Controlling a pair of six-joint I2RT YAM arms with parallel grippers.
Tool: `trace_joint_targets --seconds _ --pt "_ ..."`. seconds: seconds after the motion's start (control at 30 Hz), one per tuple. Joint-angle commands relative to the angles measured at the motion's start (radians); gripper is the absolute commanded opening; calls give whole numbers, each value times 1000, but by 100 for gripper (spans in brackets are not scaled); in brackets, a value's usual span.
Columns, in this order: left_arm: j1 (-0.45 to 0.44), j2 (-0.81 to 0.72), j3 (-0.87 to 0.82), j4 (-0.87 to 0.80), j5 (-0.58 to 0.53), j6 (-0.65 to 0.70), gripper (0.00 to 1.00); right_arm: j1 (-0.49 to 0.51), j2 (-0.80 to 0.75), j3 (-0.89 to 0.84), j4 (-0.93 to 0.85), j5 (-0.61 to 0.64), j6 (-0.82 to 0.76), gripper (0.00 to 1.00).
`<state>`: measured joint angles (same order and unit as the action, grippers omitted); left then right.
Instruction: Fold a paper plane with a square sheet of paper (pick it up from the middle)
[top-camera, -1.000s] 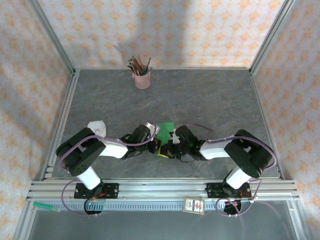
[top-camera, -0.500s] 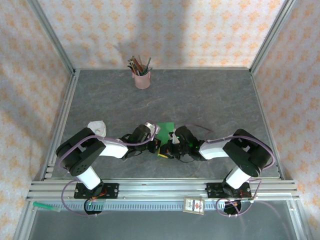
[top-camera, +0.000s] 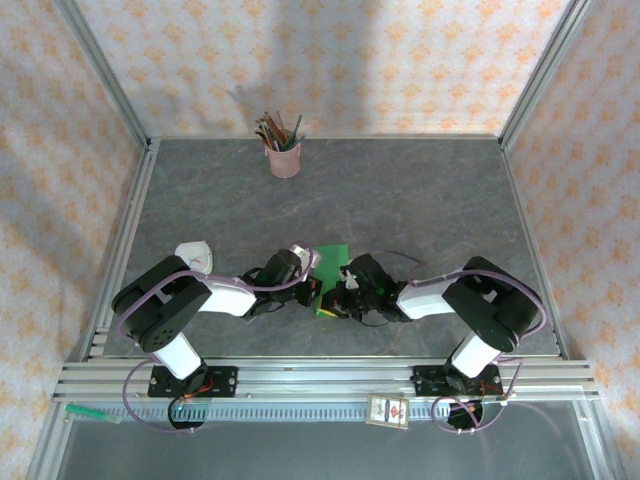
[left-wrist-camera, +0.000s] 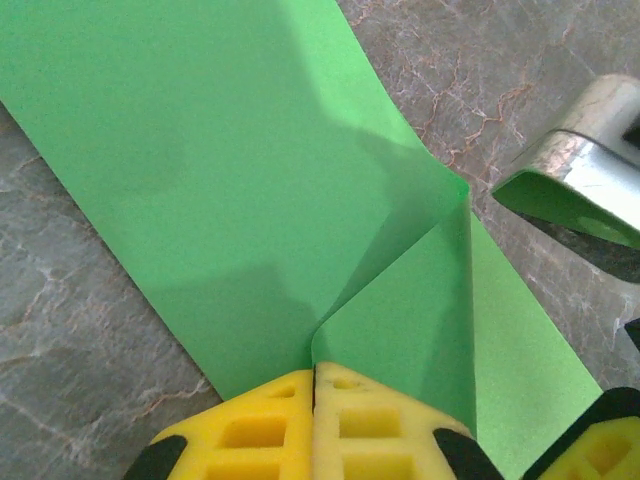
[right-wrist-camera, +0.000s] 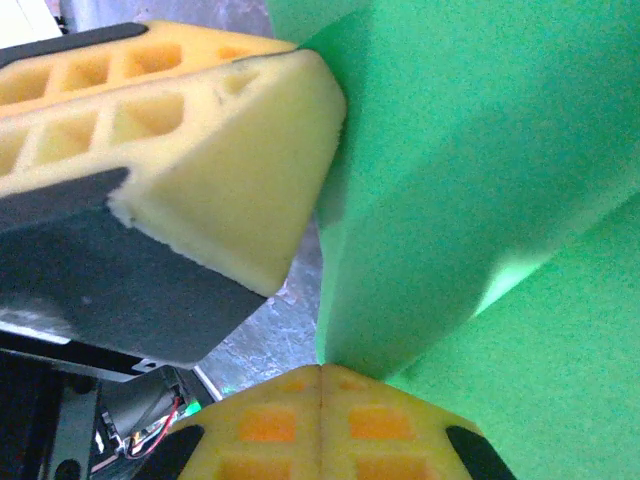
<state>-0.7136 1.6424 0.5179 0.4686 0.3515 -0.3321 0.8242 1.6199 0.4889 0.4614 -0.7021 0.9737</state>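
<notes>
The green sheet of paper (top-camera: 331, 262) lies near the front middle of the counter (top-camera: 430, 200), partly creased, with one flap standing up off the surface. The left fingers (left-wrist-camera: 290, 415) are clenched on its near edge where that flap begins. The right fingers (right-wrist-camera: 290, 420) are clenched on the same sheet just beside them.

The paper looks thin, light and limp. It should crease readily and could tear or slide on the smooth stone, so a pinch at an edge or along a fold suits it best.

The two arms crowd each other, fingers nearly touching, which is the main obstacle. A pencil cup (top-camera: 284, 156) stands well apart at the back, and a white wad (top-camera: 195, 254) lies to the left.
</notes>
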Motion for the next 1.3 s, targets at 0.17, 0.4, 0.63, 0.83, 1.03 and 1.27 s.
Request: trace_joint_targets --seconds 0.17,0.4,0.63,0.83,1.03,1.27 --pt "-4 30 -7 -122 -45 19 0 6 27 -14 -37 48 0 5" --pt "-4 30 -9 -119 -43 18 0 7 47 -35 -48 61 -4 4" --pt "-4 32 -4 -122 -43 19 0 7 -13 2 -16 9 -23 4" --pt "-4 33 -1 -123 -43 20 0 6 -56 -14 23 0 -5 5" --pt "-4 35 2 -127 -43 21 0 11 -62 -21 46 0 9 5" --pt "-5 37 2 -130 -41 22 0 25 -23 -21 83 3 31 5"
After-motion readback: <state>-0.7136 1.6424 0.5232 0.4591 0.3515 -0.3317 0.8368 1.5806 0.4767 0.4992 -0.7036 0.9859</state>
